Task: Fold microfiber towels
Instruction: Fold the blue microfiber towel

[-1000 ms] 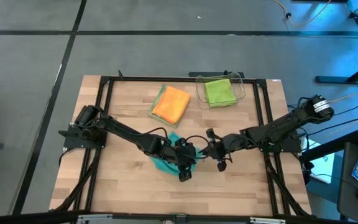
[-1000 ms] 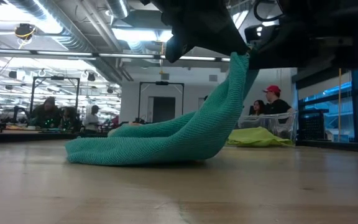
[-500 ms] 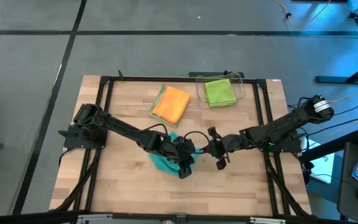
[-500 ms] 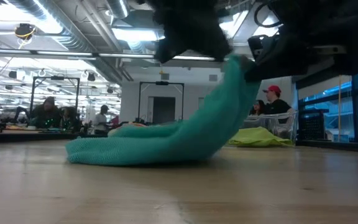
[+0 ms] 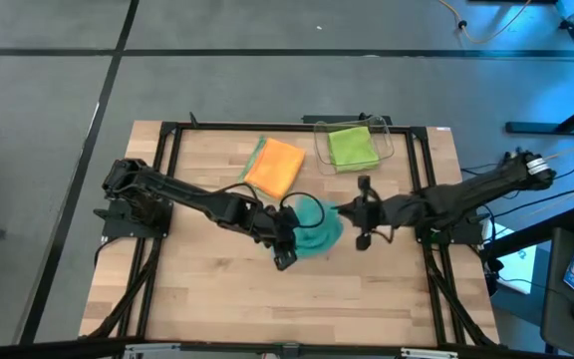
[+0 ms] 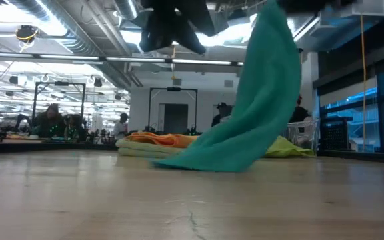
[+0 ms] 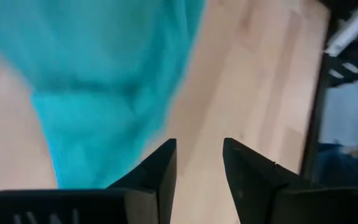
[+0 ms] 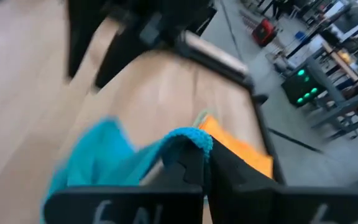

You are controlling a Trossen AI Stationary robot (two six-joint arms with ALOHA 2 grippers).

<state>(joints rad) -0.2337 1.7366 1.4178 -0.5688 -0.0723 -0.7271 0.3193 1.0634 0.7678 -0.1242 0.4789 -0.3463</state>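
Here, the bench (image 5: 207,289) is being shared by all four towels, and they are taken from the largest down. The sage towel (image 5: 252,165) is being kept flat at the far side, only its edge showing under the orange towel (image 5: 275,166), which is lying folded on top of it. The lime towel (image 5: 352,147) is being kept in the bin (image 5: 392,135) at the far side, just right of centre.

The teal towel (image 5: 315,225) is being held up near the middle by one edge, the rest hanging in a loose drape with its lower end trailing on the wood. It is judged light, soft and limp, with a nubbly weave that should not slip; it is best taken at a corner or along a hem, since a pinch in the middle would only bunch it.

The right pincer (image 8: 205,163) is being kept closed on the teal towel's upper edge. The left pincer (image 7: 199,163) is being held just beside the cloth, its fingers parted and gripping nothing.
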